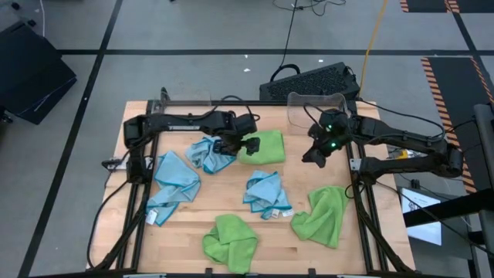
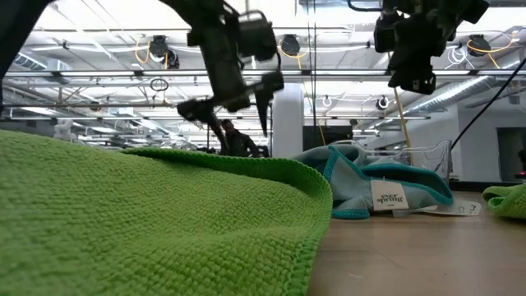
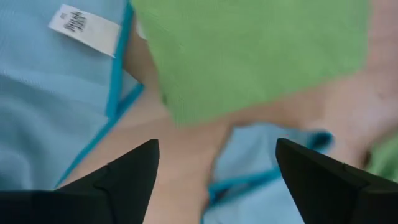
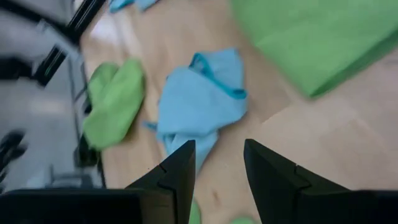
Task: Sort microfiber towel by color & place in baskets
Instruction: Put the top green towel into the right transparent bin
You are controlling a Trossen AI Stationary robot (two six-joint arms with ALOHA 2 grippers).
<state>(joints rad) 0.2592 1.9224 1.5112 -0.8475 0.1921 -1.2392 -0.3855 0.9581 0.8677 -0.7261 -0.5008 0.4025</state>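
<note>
A black bag (image 1: 312, 81) lies behind the wooden table (image 1: 386, 247).

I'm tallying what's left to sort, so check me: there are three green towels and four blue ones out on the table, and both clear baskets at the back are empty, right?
Not quite: the high view shows three blue towels, not four. The three green towels and both empty clear baskets at the back are right.

Green towels (image 1: 262, 147) and blue towels (image 1: 266, 191) on tan wood table (image 1: 185, 224).
</note>
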